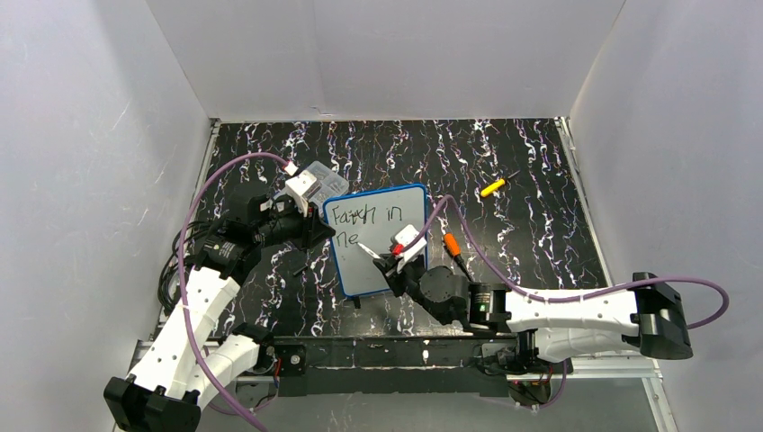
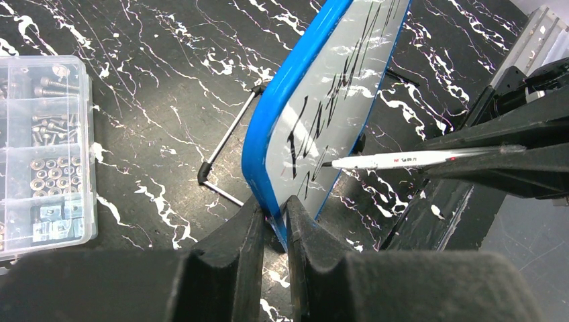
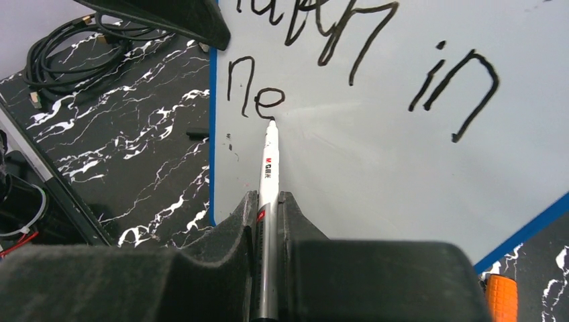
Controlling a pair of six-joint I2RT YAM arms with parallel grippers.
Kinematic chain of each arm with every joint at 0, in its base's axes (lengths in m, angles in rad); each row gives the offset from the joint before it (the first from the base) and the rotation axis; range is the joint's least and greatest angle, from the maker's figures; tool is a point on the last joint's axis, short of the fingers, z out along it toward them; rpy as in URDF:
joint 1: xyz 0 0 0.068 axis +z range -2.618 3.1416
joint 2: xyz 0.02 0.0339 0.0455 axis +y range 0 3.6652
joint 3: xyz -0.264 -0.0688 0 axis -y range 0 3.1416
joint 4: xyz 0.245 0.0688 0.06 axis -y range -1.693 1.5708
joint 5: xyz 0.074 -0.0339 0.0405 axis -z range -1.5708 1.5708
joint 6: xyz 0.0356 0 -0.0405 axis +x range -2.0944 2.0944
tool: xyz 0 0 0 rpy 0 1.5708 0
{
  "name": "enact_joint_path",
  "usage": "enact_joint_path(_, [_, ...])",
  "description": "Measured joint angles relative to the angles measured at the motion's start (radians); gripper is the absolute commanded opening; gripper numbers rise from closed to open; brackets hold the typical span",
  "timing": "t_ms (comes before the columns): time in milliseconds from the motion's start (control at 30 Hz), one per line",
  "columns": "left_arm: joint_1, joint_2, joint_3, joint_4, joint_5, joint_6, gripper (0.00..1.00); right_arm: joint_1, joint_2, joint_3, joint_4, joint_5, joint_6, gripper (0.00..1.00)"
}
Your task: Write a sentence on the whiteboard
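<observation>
While the left gripper (image 2: 274,227) is pinching the blue left edge of the whiteboard (image 1: 382,259), the right gripper (image 3: 268,204) is clamping a white marker (image 3: 270,157), its tip touching the board just after "ne." The whiteboard is standing tilted near the middle of the table (image 1: 531,243), the sentence (image 1: 364,216) reading "Faith in ne."

The whiteboard (image 2: 342,87) is seen nearly edge-on and tilted. The left edge of its blue frame is pinched between the two closed fingers of the left gripper (image 2: 274,218). Black strokes of the sentence (image 2: 295,137) are seen on its white face. To the right of the whiteboard a white marker (image 2: 396,159) is gripped by the right gripper (image 2: 470,158), and the marker tip is set against the white face. Just left of the whiteboard, a thin metal stand with black feet (image 2: 225,147) is seen on the black marbled table (image 2: 154,74). Further left of the whiteboard, a clear compartment box (image 2: 43,154) filled with small metal parts is placed.
</observation>
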Motion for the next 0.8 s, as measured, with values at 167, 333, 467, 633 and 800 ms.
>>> enact_joint_path(167, [0.0,0.0,0.0,0.0,0.0,0.0,0.0,-0.001,-0.04,0.0,-0.01,0.009,-0.01,0.01])
enact_joint_path(333, [0.0,-0.001,0.0,-0.001,0.0,0.0,0.0,-0.003,-0.073,0.0,0.007,0.01,-0.03,0.01])
enact_joint_path(467, [0.0,-0.001,0.0,-0.001,0.0,0.0,0.0,-0.003,-0.067,0.0,0.02,0.018,-0.05,0.01])
enact_joint_path(633, [0.0,-0.001,0.0,0.0,0.0,0.0,0.0,-0.003,-0.043,0.0,0.021,0.029,-0.064,0.01])
enact_joint_path(800, [0.0,-0.001,0.0,0.0,0.0,0.0,0.0,-0.003,-0.042,0.0,0.018,0.038,-0.061,0.01])
